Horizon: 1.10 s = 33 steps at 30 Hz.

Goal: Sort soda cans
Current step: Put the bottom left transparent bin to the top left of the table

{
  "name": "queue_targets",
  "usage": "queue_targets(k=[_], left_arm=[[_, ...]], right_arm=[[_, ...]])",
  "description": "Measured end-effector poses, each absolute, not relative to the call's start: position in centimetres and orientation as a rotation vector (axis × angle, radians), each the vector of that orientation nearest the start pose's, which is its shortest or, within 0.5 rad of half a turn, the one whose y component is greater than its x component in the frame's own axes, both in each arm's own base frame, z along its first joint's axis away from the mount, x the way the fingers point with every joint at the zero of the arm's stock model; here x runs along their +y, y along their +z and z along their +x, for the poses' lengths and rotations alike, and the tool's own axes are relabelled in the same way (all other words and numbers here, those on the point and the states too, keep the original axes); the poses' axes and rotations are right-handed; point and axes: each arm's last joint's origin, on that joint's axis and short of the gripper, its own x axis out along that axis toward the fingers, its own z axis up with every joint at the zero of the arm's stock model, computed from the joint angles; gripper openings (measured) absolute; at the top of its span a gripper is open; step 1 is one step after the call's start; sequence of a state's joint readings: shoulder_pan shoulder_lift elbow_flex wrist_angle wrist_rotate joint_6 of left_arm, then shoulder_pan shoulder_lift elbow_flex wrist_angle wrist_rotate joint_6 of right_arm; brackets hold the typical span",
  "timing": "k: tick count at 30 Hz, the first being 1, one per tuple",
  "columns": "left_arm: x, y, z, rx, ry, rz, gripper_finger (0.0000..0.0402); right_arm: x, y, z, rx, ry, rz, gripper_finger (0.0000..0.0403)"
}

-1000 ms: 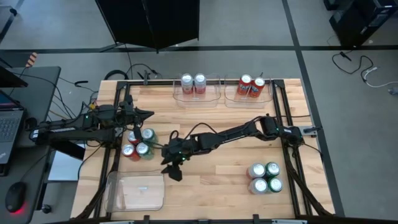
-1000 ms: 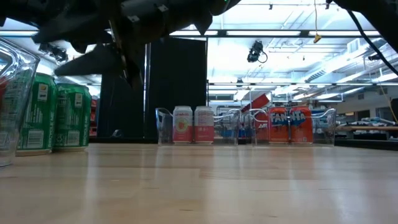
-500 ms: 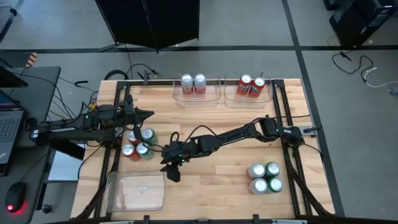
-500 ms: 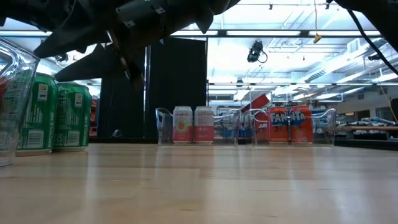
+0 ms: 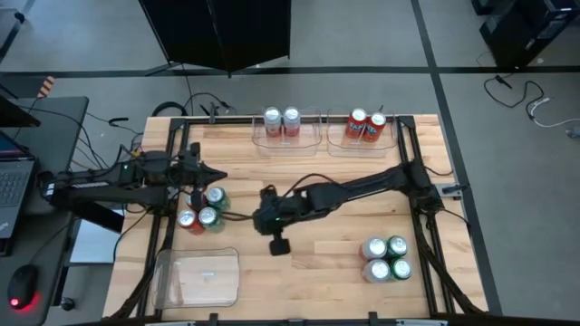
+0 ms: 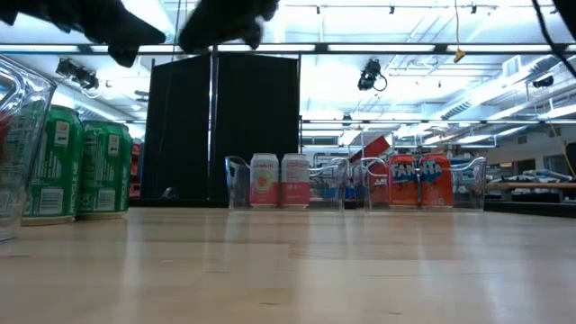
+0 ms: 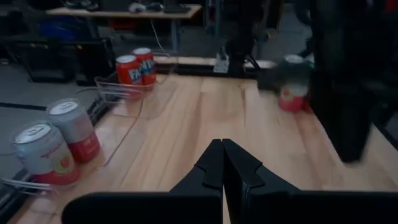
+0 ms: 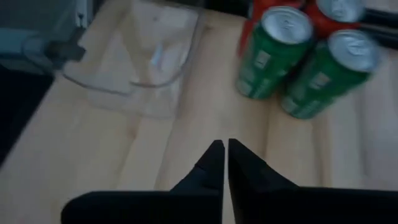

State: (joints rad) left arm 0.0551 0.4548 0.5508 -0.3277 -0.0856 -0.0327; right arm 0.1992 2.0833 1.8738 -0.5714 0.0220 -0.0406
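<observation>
The right gripper (image 5: 279,243) is seen near the middle of the pale wooden table (image 5: 317,263), its dark fingers (image 8: 219,163) pressed together with nothing held. The left gripper (image 5: 216,176) is held at the table's nine o'clock side, its fingers (image 7: 222,163) likewise closed and empty.

Just at nine o'clock from the right gripper, a cluster of small cylindrical green cans (image 5: 212,206) and red cans (image 5: 188,220) with silver tops is found. Toward five o'clock, four more silver-topped cans, green and silver-white (image 5: 386,258), are grouped on bare wood. At the twelve o'clock edge, two silver-white cans with pink labels (image 5: 281,120) are stood in one clear plastic tray (image 5: 286,143), and two red-orange cans (image 5: 366,124) in a second clear tray (image 5: 359,145) beside it. A third clear tray (image 5: 198,277) is placed at seven o'clock, without cans.
</observation>
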Motion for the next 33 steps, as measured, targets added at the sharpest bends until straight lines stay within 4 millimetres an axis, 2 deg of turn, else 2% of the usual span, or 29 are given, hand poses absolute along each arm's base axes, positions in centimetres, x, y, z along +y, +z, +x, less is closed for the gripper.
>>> queue_targets(k=[1, 3, 8, 14, 18, 23, 29, 33], left_arm=[[0.8, 28.3, 11.7, 0.247, 0.137, -0.026, 0.0000], [0.6, 28.8, 12.1, 0.288, 0.122, -0.022, 0.0000], [-0.1, 30.0, 13.2, 0.354, 0.065, -0.006, 0.0000], [-1.6, 30.9, 14.8, 0.479, -0.024, 0.018, 0.0000], [-3.3, 30.9, 16.1, 0.606, -0.105, 0.058, 0.0000], [-5.9, 30.5, 17.6, 0.785, -0.151, 0.004, 0.0000], [-8.5, 29.0, 19.1, 1.027, -0.150, -0.054, 0.0000], [-10.2, 27.8, 20.0, 1.125, -0.208, -0.075, 0.0000]], right_arm=[[9.1, 27.5, 45.6, 0.774, 0.170, -0.137, 0.0007], [8.8, 26.4, 44.8, 0.767, 0.156, -0.153, 0.0004], [7.8, 20.8, 41.7, 0.734, 0.156, -0.157, 0.0000], [6.7, 18.2, 37.3, 0.595, 0.124, -0.046, 0.0000], [6.6, 18.3, 35.0, 0.499, 0.108, 0.003, 0.0000], [7.0, 18.4, 33.3, 0.457, 0.106, 0.016, 0.0000], [7.2, 18.5, 33.0, 0.434, 0.115, 0.020, 0.0000], [7.2, 18.6, 33.0, 0.427, 0.110, 0.041, 0.0000]])
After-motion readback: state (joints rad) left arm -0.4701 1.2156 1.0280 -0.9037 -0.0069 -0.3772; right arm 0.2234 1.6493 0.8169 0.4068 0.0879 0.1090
